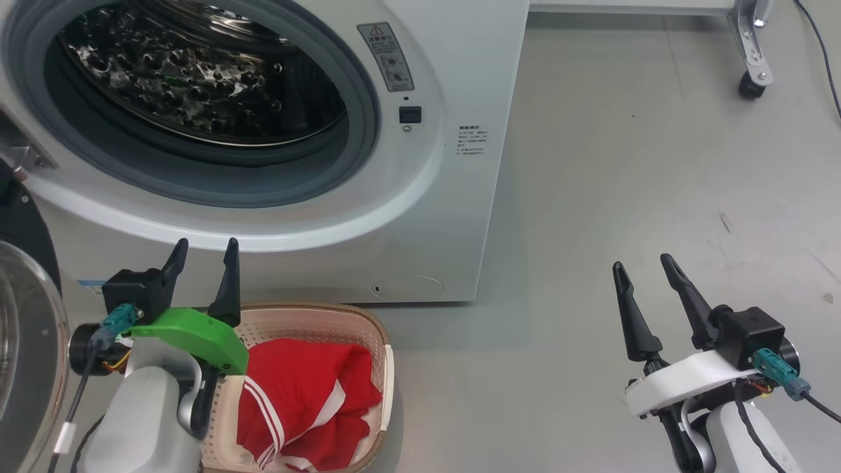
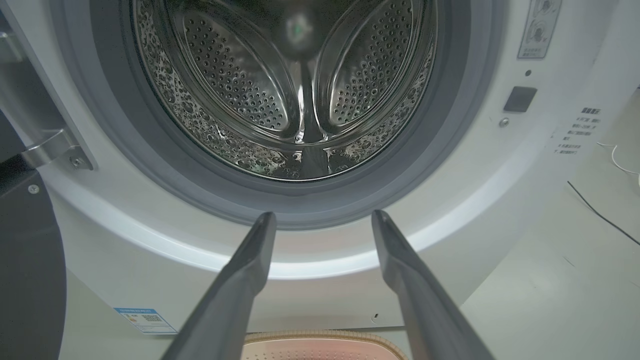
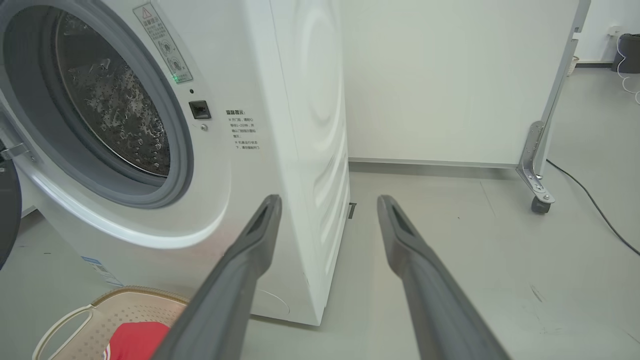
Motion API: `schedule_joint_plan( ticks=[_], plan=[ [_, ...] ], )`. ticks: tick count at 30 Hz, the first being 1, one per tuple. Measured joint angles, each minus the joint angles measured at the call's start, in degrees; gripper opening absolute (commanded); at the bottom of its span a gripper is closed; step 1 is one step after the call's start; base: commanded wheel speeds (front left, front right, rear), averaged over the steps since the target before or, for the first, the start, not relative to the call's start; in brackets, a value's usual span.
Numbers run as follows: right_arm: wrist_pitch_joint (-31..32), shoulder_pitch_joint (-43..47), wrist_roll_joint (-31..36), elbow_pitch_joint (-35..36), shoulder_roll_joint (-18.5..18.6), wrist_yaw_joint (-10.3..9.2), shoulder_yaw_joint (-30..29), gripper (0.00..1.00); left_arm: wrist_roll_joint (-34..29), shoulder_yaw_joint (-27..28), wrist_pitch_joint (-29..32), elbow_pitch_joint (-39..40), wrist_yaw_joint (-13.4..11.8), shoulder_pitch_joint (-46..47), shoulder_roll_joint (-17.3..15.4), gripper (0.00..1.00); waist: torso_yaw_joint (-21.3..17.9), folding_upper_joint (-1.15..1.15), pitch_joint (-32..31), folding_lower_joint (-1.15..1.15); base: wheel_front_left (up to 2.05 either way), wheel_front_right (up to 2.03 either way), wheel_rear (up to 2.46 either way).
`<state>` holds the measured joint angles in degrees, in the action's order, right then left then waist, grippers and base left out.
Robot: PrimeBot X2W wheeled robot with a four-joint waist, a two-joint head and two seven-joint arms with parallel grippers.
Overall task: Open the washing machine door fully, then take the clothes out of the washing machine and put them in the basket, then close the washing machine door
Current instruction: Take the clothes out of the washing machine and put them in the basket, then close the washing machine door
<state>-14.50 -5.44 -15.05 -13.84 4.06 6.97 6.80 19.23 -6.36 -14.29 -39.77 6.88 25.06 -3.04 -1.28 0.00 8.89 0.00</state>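
The white washing machine (image 1: 453, 217) stands with its porthole uncovered; its steel drum (image 2: 300, 85) holds no fabric that I can see. The washing machine door (image 1: 26, 328) hangs swung out at the far left, glass bowl facing me. Red clothes (image 1: 302, 401) with white stripes lie in the cream basket (image 1: 384, 368) on the floor before the washer. My left gripper (image 1: 204, 253) hovers open above the basket's left rim, fingers pointing at the porthole's lower edge. My right gripper (image 1: 644, 266) stands open over bare floor to the right of the machine.
A white panel on a wheeled metal leg (image 1: 752, 72) stands at the back right, with a black cable (image 1: 821, 46) trailing across the grey floor (image 1: 624, 197). The door hinge bracket (image 2: 55, 150) sits at the porthole's left.
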Motion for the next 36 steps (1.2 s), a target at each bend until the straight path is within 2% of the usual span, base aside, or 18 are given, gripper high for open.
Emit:
schedule_joint_plan(
  ticks=[4, 9, 25, 36],
  plan=[
    [0.0, 0.4, 0.0, 0.9, -0.1, 0.00, -0.1, 1.00, 0.0, 0.4, -0.1, 5.9, 0.0, -3.3, 0.1, 1.00, 1.3, 0.00, -1.4, 0.00, 0.00, 0.00, 0.00],
    [0.0, 1.1, 0.0, 2.1, -0.1, 0.00, -1.0, 1.00, -0.1, -0.7, -0.2, 9.5, 0.0, -6.0, 0.2, 1.00, 1.7, 0.00, -2.0, 0.00, 0.00, 0.00, 0.00],
    [0.0, 3.5, 0.0, 4.3, -0.5, 0.00, -2.8, 1.00, 0.8, -1.0, -0.2, 17.2, 0.1, -14.3, 0.5, 1.00, 1.3, 0.00, -4.0, 0.00, 0.00, 0.00, 0.00],
    [0.0, 3.7, 0.0, 5.2, -0.5, -0.01, -3.6, 1.00, 0.7, -1.4, -0.2, 21.5, 0.1, -16.5, 0.5, 1.00, 1.2, 0.00, -4.2, 0.00, 0.00, 0.00, 0.00]
  ],
)
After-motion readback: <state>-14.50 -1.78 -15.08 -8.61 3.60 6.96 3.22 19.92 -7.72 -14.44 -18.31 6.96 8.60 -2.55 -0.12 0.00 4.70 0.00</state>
